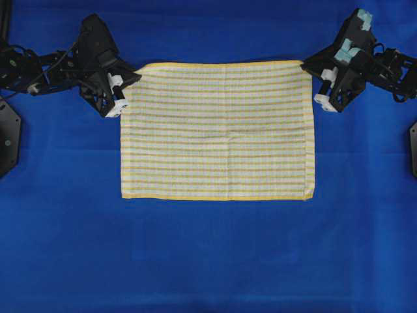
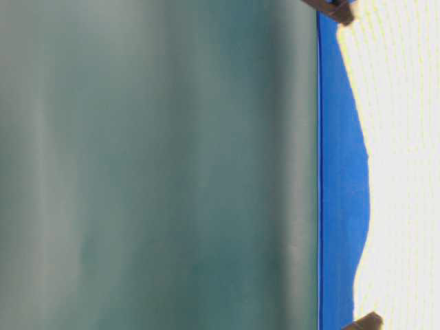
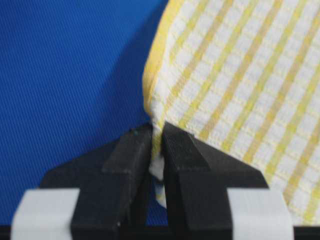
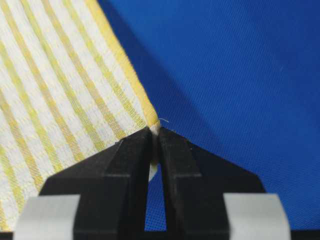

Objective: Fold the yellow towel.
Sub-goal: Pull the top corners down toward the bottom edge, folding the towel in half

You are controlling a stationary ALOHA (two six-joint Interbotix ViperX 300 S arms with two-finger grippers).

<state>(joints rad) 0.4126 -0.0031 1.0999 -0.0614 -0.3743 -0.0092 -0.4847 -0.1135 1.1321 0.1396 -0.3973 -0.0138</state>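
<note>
The yellow towel (image 1: 218, 130) lies spread flat on the blue table cover, white with yellow check stripes and a yellow hem. My left gripper (image 1: 132, 79) is shut on its far left corner; in the left wrist view the towel (image 3: 240, 85) is pinched between the black fingers, with the gripper (image 3: 157, 131) at the hem. My right gripper (image 1: 306, 65) is shut on the far right corner; the right wrist view shows the gripper (image 4: 155, 131) clamping the tip of the towel (image 4: 55, 110). The table-level view shows the towel (image 2: 405, 172) as a pale sheet with both far corners raised.
The blue table cover (image 1: 208, 261) stretches all round the towel. Black arm bases stand at the left edge (image 1: 8, 137) and right edge (image 1: 413, 147). In the table-level view a blurred grey-green surface (image 2: 158, 165) fills the left.
</note>
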